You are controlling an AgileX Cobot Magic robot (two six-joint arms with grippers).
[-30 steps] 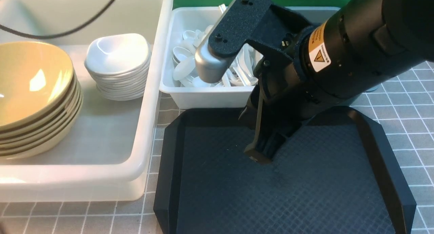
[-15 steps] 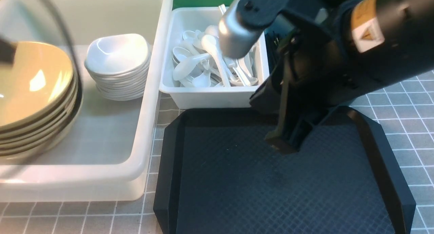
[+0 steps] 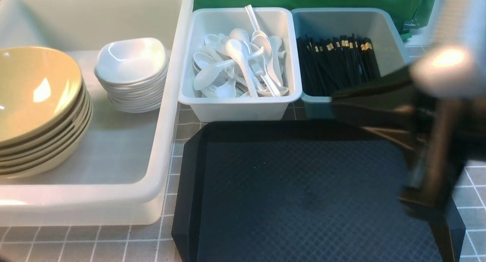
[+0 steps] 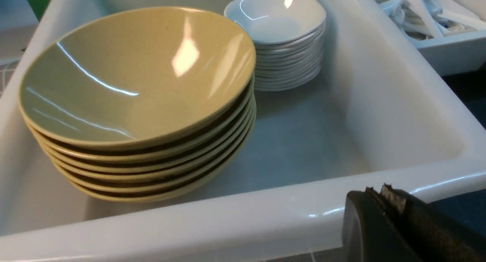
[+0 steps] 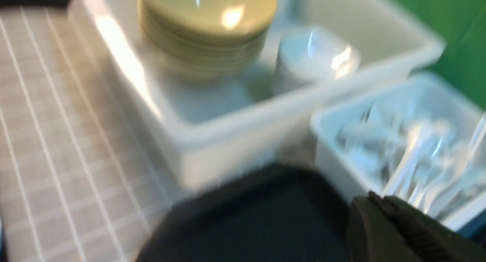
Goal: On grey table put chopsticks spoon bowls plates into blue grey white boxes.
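The big white tub holds the yellow bowls and small white plates. Spoons fill the white bin; chopsticks fill the blue bin. The black tray looks bare. The right gripper, shut and empty, is well above the tray's edge as it swings. A second ago it hung over the tray's middle. The left gripper is shut and empty too.

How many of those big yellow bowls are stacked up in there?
6, as far as the rims show: all the bowls sit in one stack in the big white tub, beside the pile of small white plates. A lower one may be hidden.
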